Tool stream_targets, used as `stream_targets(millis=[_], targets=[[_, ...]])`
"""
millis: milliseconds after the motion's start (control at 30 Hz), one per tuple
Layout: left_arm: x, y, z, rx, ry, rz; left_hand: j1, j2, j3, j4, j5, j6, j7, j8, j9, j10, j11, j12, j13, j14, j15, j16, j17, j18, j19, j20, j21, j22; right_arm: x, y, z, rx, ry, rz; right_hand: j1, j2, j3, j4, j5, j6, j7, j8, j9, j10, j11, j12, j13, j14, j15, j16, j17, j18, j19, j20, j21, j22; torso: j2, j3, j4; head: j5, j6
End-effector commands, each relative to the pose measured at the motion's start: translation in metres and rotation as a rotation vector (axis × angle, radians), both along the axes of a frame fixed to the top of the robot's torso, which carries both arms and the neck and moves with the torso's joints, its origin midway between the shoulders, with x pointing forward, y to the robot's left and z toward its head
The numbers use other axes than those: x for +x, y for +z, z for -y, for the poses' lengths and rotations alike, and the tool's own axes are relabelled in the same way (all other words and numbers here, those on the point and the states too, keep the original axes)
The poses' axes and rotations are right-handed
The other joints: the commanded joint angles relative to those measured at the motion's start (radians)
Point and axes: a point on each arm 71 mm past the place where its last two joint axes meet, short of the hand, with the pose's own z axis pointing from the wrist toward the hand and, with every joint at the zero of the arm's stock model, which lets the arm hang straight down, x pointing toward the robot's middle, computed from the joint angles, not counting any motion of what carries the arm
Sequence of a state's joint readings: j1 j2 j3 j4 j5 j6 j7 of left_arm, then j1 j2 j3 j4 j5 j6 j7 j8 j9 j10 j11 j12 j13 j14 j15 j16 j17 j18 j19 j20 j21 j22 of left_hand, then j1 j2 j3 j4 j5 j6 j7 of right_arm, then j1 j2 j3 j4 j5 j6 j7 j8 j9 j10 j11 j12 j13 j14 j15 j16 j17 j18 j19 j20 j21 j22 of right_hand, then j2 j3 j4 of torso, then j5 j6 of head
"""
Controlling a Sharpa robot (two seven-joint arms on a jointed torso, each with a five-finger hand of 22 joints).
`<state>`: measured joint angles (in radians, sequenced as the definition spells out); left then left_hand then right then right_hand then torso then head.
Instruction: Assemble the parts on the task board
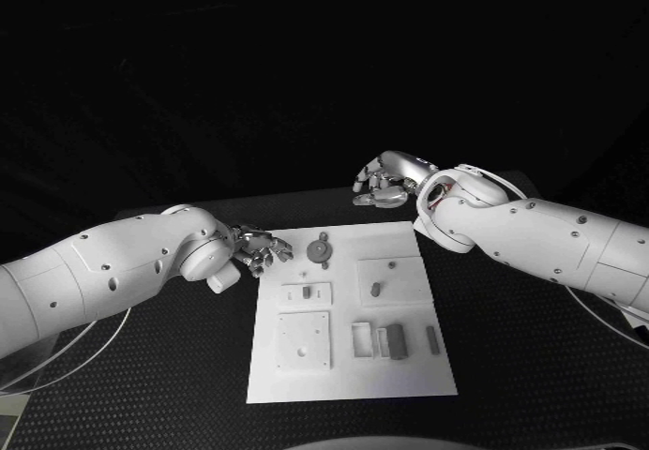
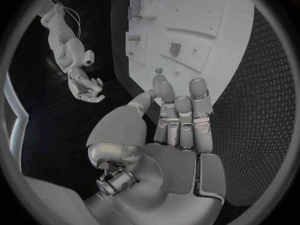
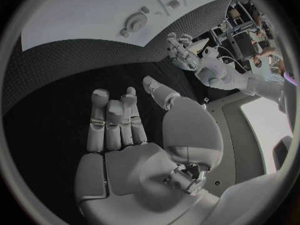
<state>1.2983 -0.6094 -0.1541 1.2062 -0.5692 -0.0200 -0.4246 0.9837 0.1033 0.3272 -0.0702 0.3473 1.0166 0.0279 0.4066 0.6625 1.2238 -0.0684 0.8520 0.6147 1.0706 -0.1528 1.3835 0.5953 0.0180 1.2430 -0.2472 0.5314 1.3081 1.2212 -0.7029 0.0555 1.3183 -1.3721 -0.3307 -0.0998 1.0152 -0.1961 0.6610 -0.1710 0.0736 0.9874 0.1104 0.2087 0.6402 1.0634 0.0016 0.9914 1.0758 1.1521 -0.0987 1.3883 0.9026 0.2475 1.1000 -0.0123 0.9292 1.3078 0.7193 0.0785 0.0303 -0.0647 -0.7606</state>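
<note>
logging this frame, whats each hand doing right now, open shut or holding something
Left hand: mostly closed, holds nothing, fingers apart at the left edge of the task board.
Right hand: open, holds nothing, over the black table beyond the board.

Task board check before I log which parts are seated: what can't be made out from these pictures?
- Task board, head view: whether the small grey parts stand in slots or lie loose is too small to tell.
- Left wrist view: the left robot hand covers the board's near edge.
- Right wrist view: the board is cut off by the circle's rim.
</note>
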Motion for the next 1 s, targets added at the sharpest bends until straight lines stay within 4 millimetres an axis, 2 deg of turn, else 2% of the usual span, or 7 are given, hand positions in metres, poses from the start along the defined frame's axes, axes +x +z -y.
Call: stream_targets(millis=[33,267,500,1000], targets=[[-0.003,0.001,-0.002,0.039,0.051,0.03,-0.106,0.01,0.228,-0.207,0.001,0.082,0.016,-0.005,0.012,0.011,0.005,0.004,0.002,0.023,-0.01,0.004,-0.004,0.003,0.009,-0.01,0.009,0.017,0.0,0.0,0.0,-0.006,0.006,-0.005,-0.002,0.006,-0.001,0.005,0.002,0.001,0.007,-0.001,-0.001,0.0,0.005,0.004,-0.002,-0.001,0.0,-0.003,-0.002,0.014,0.007,-0.003,-0.002,0.014,0.002,0.0005,-0.0024,0.003,0.0],[-0.016,-0.011,-0.008,0.103,0.027,0.025,-0.121,0.005,0.247,-0.216,0.004,0.088,0.013,-0.002,0.018,0.018,0.002,0.007,0.005,0.029,-0.013,0.009,-0.004,0.005,0.016,-0.012,0.013,0.018,0.001,-0.001,0.002,-0.007,0.001,-0.006,-0.003,0.006,-0.001,0.005,0.002,0.002,0.007,-0.001,-0.001,0.0,0.005,0.004,-0.002,-0.001,0.0,-0.003,-0.002,0.014,0.007,-0.003,-0.002,0.014,0.0,0.0016,-0.0021,0.006,-0.004],[-0.022,-0.015,-0.008,0.15,-0.019,0.049,-0.121,0.001,0.253,-0.217,0.004,0.089,0.012,-0.001,0.02,0.021,0.001,0.009,0.006,0.031,-0.014,0.01,-0.004,0.005,0.018,-0.013,0.015,0.019,0.0,-0.001,0.002,-0.007,0.001,-0.007,-0.003,0.007,-0.001,0.005,0.002,0.002,0.007,-0.001,-0.001,0.0,0.005,0.004,-0.002,-0.001,0.0,-0.003,-0.002,0.014,0.007,-0.003,-0.002,0.014,0.002,0.0018,-0.0028,0.007,-0.007],[-0.031,-0.017,0.006,0.283,-0.162,0.192,-0.117,-0.008,0.264,-0.216,0.0,0.088,0.013,-0.002,0.022,0.02,0.001,0.007,0.006,0.031,-0.015,0.009,-0.005,0.006,0.019,-0.014,0.015,0.018,0.0,-0.001,0.002,-0.008,0.003,-0.009,-0.004,0.007,-0.001,0.006,0.002,0.002,0.007,-0.001,-0.001,0.0,0.005,0.004,-0.002,-0.001,0.0,-0.003,-0.002,0.014,0.007,-0.003,-0.002,0.014,0.002,0.0006,-0.0022,0.005,-0.012]])
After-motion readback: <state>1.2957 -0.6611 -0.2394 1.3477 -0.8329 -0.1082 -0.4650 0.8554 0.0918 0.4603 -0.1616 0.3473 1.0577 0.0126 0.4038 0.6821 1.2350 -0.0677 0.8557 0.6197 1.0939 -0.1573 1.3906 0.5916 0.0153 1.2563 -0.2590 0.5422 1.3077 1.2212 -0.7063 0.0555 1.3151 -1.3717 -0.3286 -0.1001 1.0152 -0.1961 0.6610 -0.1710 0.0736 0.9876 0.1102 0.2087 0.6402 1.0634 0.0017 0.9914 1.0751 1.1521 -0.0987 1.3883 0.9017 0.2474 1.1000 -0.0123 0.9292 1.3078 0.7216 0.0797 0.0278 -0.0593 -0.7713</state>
